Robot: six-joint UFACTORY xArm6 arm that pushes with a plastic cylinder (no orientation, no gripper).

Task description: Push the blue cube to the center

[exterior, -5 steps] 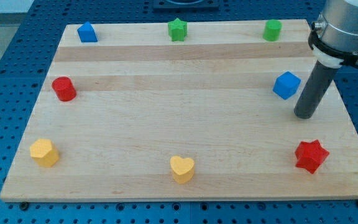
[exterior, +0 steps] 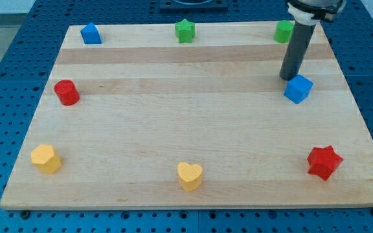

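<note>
The blue cube (exterior: 298,88) sits on the wooden board (exterior: 173,116) near its right side, well right of the board's middle. My tip (exterior: 288,77) rests on the board just above and slightly left of the cube, close to its upper left corner or touching it. The dark rod rises from there toward the view's top, passing next to a green block.
Other blocks ring the board: a blue house-like block (exterior: 90,33) top left, a green star (exterior: 184,30) top middle, a green block (exterior: 282,31) top right, a red cylinder (exterior: 66,92) left, a yellow block (exterior: 46,158) bottom left, a yellow heart (exterior: 190,175) bottom middle, a red star (exterior: 324,162) bottom right.
My tip has moved from the right of the blue cube up and left, to just above the cube's upper left. The cube has not visibly moved.
</note>
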